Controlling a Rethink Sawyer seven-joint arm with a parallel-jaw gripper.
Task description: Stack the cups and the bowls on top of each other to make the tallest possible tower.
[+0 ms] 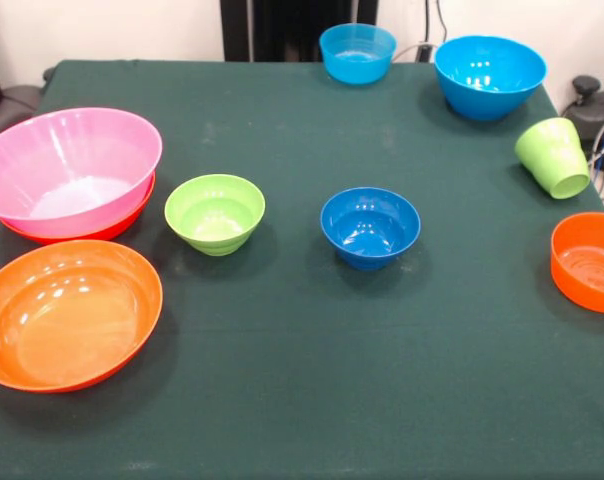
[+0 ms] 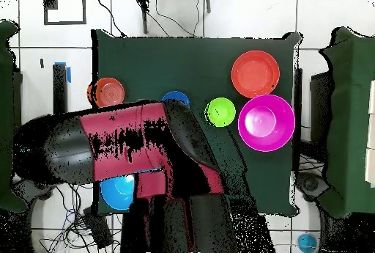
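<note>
Desk point(image 1: 312, 400) under dark green cloth, white wall behind, tiled floor point(image 2: 220, 15) around. Big pink plastic bowl point(image 1: 67, 170) nested in red bowl point(image 1: 132, 215) at left edge; lime green tapered cup point(image 1: 554, 157) tipped at right edge. Red-black arm point(image 2: 139, 147) overhead; claw's state: cannot tell.

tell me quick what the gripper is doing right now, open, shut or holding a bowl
Gripper: not in view; the overhead view shows only the arm folded across the table, and the front view shows no arm.

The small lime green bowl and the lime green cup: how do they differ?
The small lime green plastic bowl stands upright, mouth up, mid-table; the lime green tapered plastic cup lies tipped on its side near the table's edge. The bowl is wider and shallower, the cup narrower and deeper. Both share one glossy lime colour.
</note>
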